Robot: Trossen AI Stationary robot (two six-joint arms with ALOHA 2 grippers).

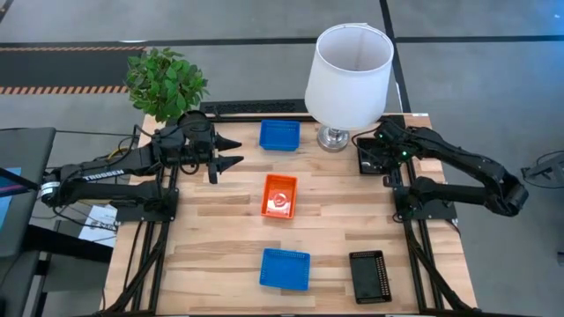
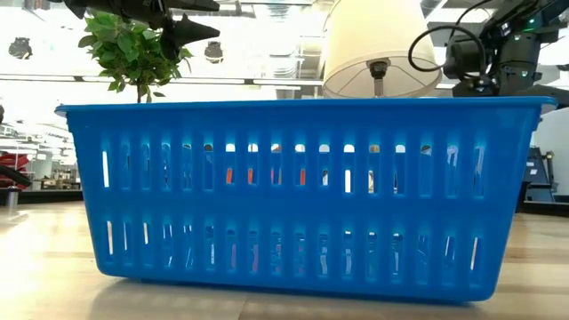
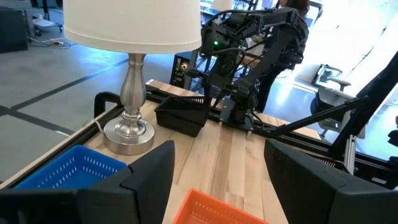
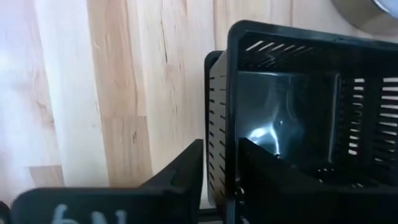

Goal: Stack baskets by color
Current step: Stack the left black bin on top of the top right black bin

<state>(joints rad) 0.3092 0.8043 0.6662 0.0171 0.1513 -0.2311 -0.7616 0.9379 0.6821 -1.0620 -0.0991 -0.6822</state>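
My right gripper point(image 4: 217, 171) points down over the near-side wall of a black basket point(image 1: 369, 158) at the far right, beside the lamp. It is open, with one finger outside the wall and one inside. A second black wall shows just outside the first, as if two baskets are nested. My left gripper point(image 1: 231, 151) hangs open above the far left, with nothing between its fingers. A blue basket point(image 1: 279, 135), a red-orange basket point(image 1: 279, 195), another blue basket point(image 1: 285, 269) and a black basket point(image 1: 369, 276) rest flat on the table. My right gripper straddles the black basket's side wall point(image 4: 229, 124) from above. A thin strip of table shows between the outer finger point(image 4: 180, 174) and the wall. Whether the inner finger point(image 4: 264, 171) touches the wall, I cannot tell. The basket rests on the table.
A white-shaded lamp point(image 1: 348, 70) stands right next to the far black basket. A potted plant point(image 1: 166, 84) is at the far left corner. The near blue basket point(image 2: 302, 196) fills the low view. Bare wood lies left and right of the middle row.
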